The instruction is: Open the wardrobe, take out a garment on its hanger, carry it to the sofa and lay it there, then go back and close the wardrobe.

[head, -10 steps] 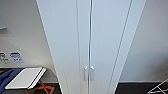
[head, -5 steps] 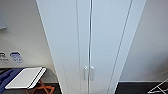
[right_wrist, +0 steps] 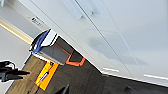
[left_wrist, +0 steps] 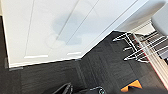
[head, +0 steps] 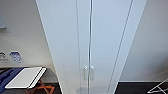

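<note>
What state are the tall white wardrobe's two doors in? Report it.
Shut. The tall white wardrobe has both doors flush, meeting at a thin centre seam, with the two small vertical handles side by side.

The wardrobe [head: 100,37] has smooth white doors with a faint sheen; soft shadows and pale reflections lie on the panels near their base in the wrist views. Its two small handles [head: 88,72] look smooth and slightly shiny. The floor [left_wrist: 62,75] is dark, matt carpet with a fine ribbed weave. At four o'clock from the handles, a thin white wire rack [head: 158,87] looks like coated metal.
</note>
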Robot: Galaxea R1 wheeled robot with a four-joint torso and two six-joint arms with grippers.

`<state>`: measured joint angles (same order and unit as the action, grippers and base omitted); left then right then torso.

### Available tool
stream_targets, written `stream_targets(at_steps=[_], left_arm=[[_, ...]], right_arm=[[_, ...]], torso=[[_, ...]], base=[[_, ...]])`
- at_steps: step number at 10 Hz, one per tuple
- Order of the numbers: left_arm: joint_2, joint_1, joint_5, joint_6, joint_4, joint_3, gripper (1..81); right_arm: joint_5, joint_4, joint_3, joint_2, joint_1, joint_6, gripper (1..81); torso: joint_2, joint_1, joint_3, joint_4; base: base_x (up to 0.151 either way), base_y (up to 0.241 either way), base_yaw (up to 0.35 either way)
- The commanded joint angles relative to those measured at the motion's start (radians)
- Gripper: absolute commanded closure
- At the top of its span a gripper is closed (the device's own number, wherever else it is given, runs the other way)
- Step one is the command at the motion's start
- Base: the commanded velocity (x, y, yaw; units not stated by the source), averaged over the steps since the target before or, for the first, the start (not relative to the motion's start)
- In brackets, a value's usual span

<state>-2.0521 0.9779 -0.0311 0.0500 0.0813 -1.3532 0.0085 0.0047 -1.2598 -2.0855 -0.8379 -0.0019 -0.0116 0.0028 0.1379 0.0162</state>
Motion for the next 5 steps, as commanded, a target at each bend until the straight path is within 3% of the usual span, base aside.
stream_targets(at_steps=[1, 5], left_arm=[[0.065, -0.271, 0.160, 0.007, -0.072, 0.045, 1.0], [-0.008, -0.435, 0.252, 0.024, -0.107, 0.019, 1.0]], right_arm=[[-0.091, 0.005, 0.070, 0.062, 0.252, 0.085, 1.0], [-0.131, 0.005, 0.071, 0.003, 0.413, 0.178, 1.0]], torso=[[0.000, 0.000, 0.000, 0.000], [0.001, 0.001, 0.001, 0.000]], base=[[0.000, 0.000, 0.000], [0.000, 0.000, 0.000]])
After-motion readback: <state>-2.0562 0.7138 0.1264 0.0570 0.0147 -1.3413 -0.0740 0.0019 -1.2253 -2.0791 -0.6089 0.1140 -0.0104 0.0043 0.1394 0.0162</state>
